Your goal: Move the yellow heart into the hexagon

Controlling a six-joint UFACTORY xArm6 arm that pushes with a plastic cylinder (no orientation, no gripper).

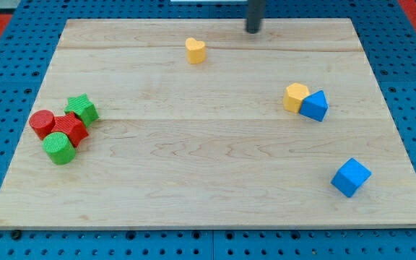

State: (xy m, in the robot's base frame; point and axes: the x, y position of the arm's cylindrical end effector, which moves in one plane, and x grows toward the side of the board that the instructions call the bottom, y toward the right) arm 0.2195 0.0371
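Observation:
The yellow heart [195,50] lies near the view's top, a little left of centre. The yellow hexagon [295,97] sits at the right, touching a blue triangular block [314,106] on its right side. My tip [254,30] is at the view's top edge of the board, up and to the right of the heart, apart from it, and well above-left of the hexagon.
A blue cube [351,177] lies at the lower right. At the left is a cluster: a green star [82,109], a red cylinder [42,123], a red block [72,128] and a green cylinder [59,148]. The wooden board [208,195] rests on a blue pegboard.

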